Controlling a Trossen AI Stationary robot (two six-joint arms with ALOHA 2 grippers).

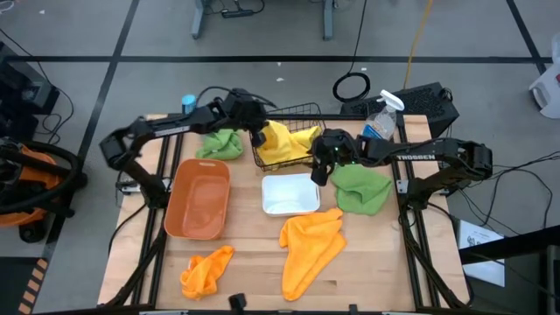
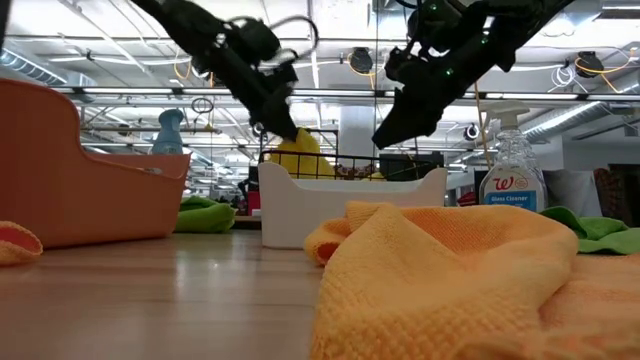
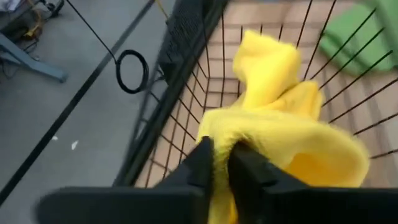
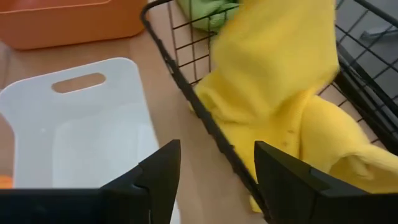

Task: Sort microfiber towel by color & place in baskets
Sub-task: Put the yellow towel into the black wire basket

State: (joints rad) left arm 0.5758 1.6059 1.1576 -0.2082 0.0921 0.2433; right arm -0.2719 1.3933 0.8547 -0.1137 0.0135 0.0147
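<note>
A: Starting at the left of the high view, what's on the desk (image 1: 254, 236)?

B: The orange tub (image 1: 198, 199) sits left of centre, with a green towel (image 1: 222, 143) above it and a small orange towel (image 1: 206, 270) at lower left.

A: And the left end effector (image 3: 221, 163)?

B: It is over the wire basket (image 1: 293, 112) at upper centre, narrowed down on the yellow towel (image 3: 280, 127), pinching a fold of it. The rest of the towel lies heaped inside the basket.

A: What is below the basket?

B: The white bin (image 1: 290, 193), touching or just beside the basket's front edge. Below that, a large orange towel (image 1: 311, 247) is spread at lower centre.

A: The right end effector (image 4: 217, 168)?

B: Hovering over the front edge of the basket, fingers standing apart with nothing between them.

A: Further right?

B: A second green towel (image 1: 362, 187) at right of centre, and a spray bottle (image 1: 381, 121) at the upper right.
</note>
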